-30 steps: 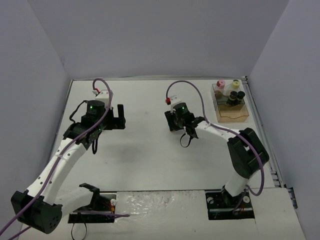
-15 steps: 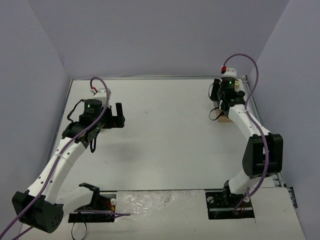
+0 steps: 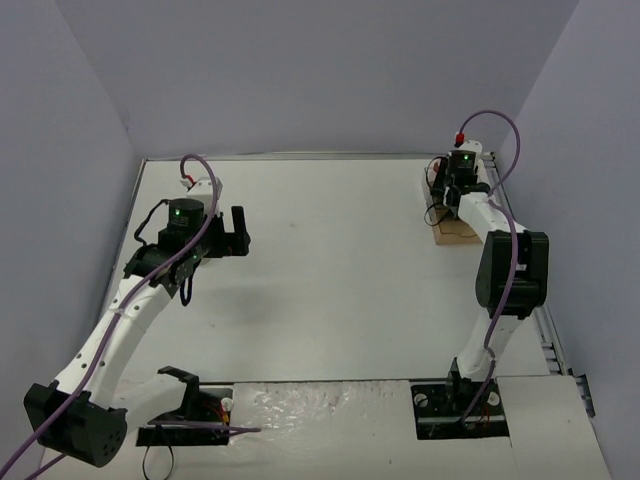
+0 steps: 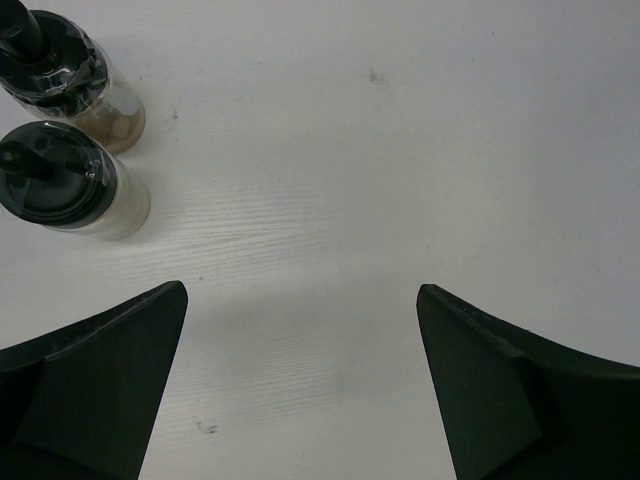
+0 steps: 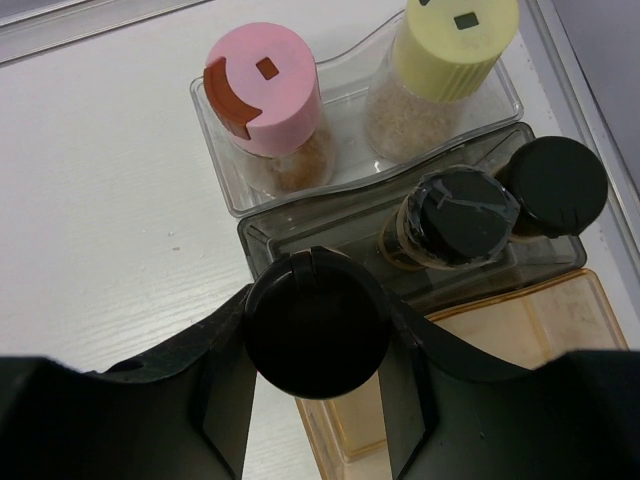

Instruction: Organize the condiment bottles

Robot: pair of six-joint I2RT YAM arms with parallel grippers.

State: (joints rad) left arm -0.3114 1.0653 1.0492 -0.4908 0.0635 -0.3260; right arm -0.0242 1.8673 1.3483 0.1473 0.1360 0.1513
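A white table [image 3: 330, 280] is lying between pale lavender walls [image 3: 300, 70], with both arms reaching out across it. The left gripper [image 4: 300, 300] is hanging over bare tabletop with its fingers [image 4: 100, 390] spread wide and nothing between them. The right gripper [image 5: 318, 380] is pinching one black-capped bottle [image 5: 317, 322] by its sides, over the left edge of the stepped clear tray [image 5: 500, 310] at the table's far right corner. Seven condiment bottles are showing in all. Four are standing in the tray: a pink-capped shaker [image 5: 265, 90] and a pale yellow-capped shaker [image 5: 450, 40] side by side in the rear step, and two black-capped jars [image 5: 460, 215] [image 5: 555, 185] touching in the middle step. Two more black-capped jars [image 4: 50, 175] [image 4: 50, 65] are standing on the table beyond the left finger - close together, apart from the finger.
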